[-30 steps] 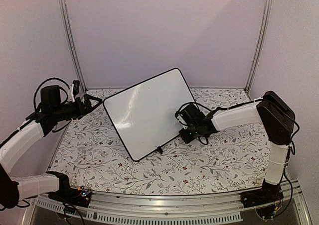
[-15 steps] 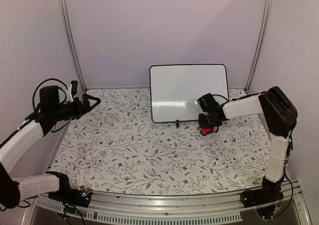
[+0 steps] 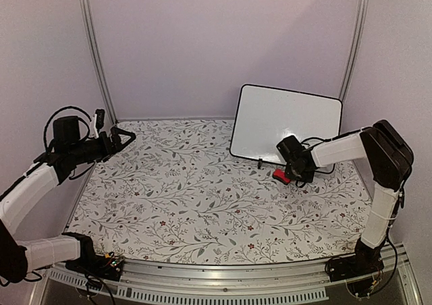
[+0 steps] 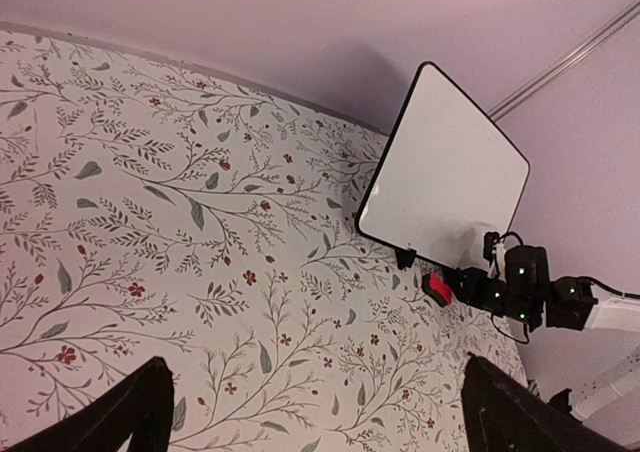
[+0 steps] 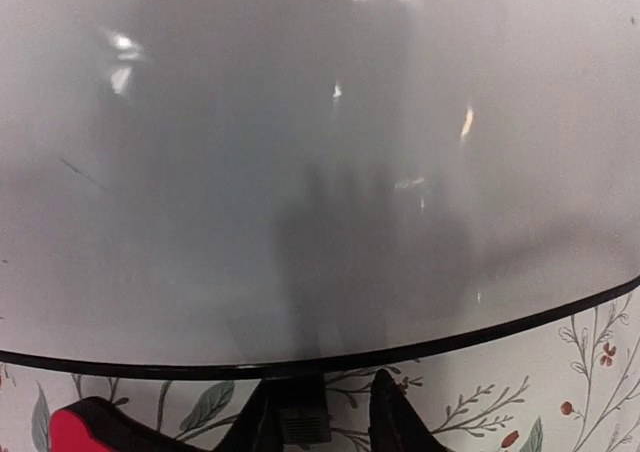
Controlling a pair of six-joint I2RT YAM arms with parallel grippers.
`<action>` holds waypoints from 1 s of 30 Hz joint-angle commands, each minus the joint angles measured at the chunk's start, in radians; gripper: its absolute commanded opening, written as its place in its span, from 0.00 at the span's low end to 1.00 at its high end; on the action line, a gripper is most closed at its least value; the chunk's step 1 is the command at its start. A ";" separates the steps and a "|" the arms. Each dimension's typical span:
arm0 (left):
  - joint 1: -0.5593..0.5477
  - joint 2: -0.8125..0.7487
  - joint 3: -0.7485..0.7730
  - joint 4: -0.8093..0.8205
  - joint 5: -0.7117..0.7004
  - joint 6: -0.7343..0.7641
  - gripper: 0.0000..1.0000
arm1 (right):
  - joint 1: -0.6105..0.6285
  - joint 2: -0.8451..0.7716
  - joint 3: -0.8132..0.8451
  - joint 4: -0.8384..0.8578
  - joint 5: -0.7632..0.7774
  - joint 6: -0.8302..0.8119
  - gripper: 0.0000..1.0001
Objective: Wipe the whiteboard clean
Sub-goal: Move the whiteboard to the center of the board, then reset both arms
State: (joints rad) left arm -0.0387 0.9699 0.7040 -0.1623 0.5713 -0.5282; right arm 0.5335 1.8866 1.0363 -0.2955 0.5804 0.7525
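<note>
The whiteboard point(image 3: 287, 123) stands upright at the back right, blank and glossy, and also shows in the left wrist view point(image 4: 445, 172). It fills the right wrist view point(image 5: 320, 152). My right gripper point(image 3: 297, 167) is at its lower right edge. Its jaws are partly open and opening around the board's small black foot point(image 5: 300, 422), and the right fingertip point(image 5: 388, 412) is a little off it. The red eraser point(image 3: 281, 177) lies on the cloth just left of that gripper, and it shows in both wrist views point(image 4: 437, 289) point(image 5: 85, 427). My left gripper point(image 3: 125, 137) is open and empty at the far left.
A floral tablecloth point(image 3: 196, 197) covers the table. Metal posts point(image 3: 94, 55) point(image 3: 352, 48) and a plain wall stand behind it. The second board foot point(image 3: 260, 162) rests on the cloth. The right wall is close to the board.
The whiteboard went from lying tilted at mid-table to standing at the back, then shifted right and turned, with my right gripper moving along with it. The eraser came into view. The left arm stayed still.
</note>
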 commanded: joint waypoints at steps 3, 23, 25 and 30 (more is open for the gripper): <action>0.013 -0.004 0.001 -0.001 0.009 -0.002 1.00 | -0.032 -0.031 -0.034 -0.123 0.043 0.077 0.59; -0.441 -0.182 -0.013 -0.085 -0.243 -0.064 1.00 | 0.654 -0.643 -0.122 -0.155 0.158 -0.040 0.99; -0.516 -0.244 -0.055 -0.097 -0.301 -0.067 1.00 | 0.757 -0.687 -0.146 -0.139 0.171 -0.052 0.99; -0.615 -0.403 -0.146 -0.115 -0.393 -0.080 1.00 | 1.009 -0.734 -0.179 -0.205 0.345 -0.034 0.99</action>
State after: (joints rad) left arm -0.5953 0.6464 0.6041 -0.2382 0.2886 -0.5957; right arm 1.4097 1.1656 0.8856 -0.4461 0.7631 0.7246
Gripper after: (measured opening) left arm 0.993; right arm 0.989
